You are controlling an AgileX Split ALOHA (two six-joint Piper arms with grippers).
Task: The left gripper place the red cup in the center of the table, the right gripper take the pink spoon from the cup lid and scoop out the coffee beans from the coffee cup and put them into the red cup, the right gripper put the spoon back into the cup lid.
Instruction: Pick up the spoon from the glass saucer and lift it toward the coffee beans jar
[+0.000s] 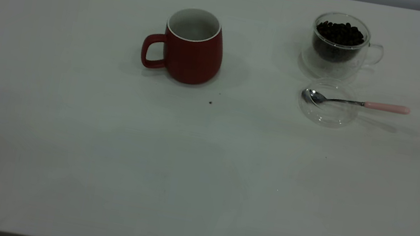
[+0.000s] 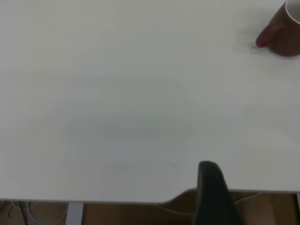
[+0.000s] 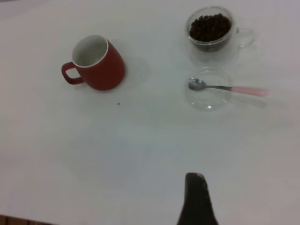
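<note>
One red cup (image 1: pixel 192 48) stands upright near the middle of the white table (image 1: pixel 61 130), empty inside, handle toward the left arm's side. One glass coffee cup (image 1: pixel 339 45) holds the beans; just beside it sits one clear cup lid (image 1: pixel 327 108) with one pink spoon (image 1: pixel 357 103) lying across it, bowl over the lid, pink handle jutting past the rim. One stray speck (image 1: pixel 210 102) lies near the red cup. Neither arm reaches over the table; each wrist view shows only one dark finger, the left gripper (image 2: pixel 213 194) and the right gripper (image 3: pixel 197 199), so I cannot tell whether either is released or clenched. I'd judge the cup placed; next the right gripper must reach the spoon handle.
</note>
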